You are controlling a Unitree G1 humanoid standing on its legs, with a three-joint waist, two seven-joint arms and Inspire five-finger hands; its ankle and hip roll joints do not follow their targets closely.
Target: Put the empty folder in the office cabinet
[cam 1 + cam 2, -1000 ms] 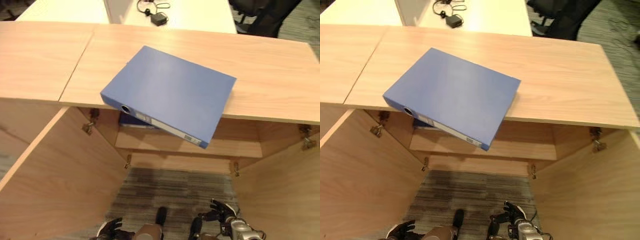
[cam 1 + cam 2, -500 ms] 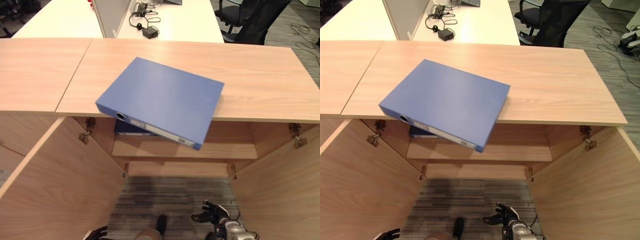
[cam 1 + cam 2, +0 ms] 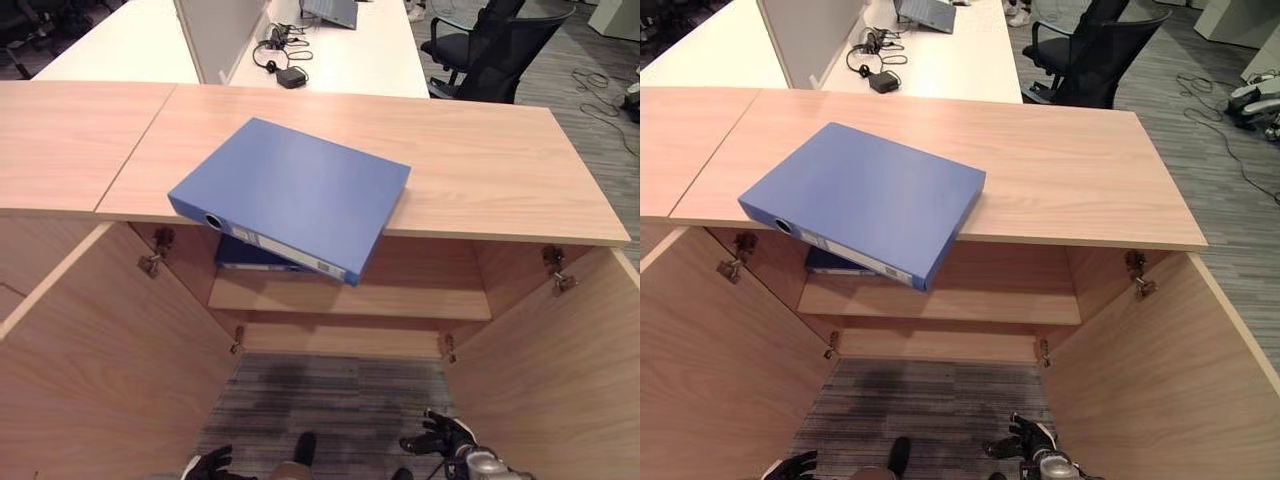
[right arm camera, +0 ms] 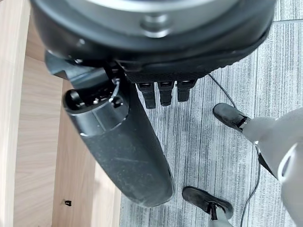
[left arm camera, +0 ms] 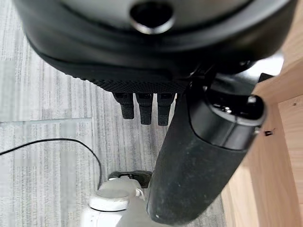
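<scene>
My view has tilted up since a second ago; both hands, left hand (image 3: 207, 465) and right hand (image 3: 441, 436), hang low, fingers relaxed, empty. The blue folder (image 3: 290, 193) lies flat on the counter (image 3: 500, 170), overhanging the open cabinet (image 3: 350, 300).

Bright, even overhead office light falls on the wooden cabinet top (image 3: 480, 170), which shows a soft sheen and no hard glare. The blue folder (image 3: 295, 190) overhanging its front edge throws shadow onto the shelf (image 3: 400, 300) below. The cabinet's interior is dimmer. In the wrist views each dark hand is sharp, the carpet beyond about as sharp.
</scene>
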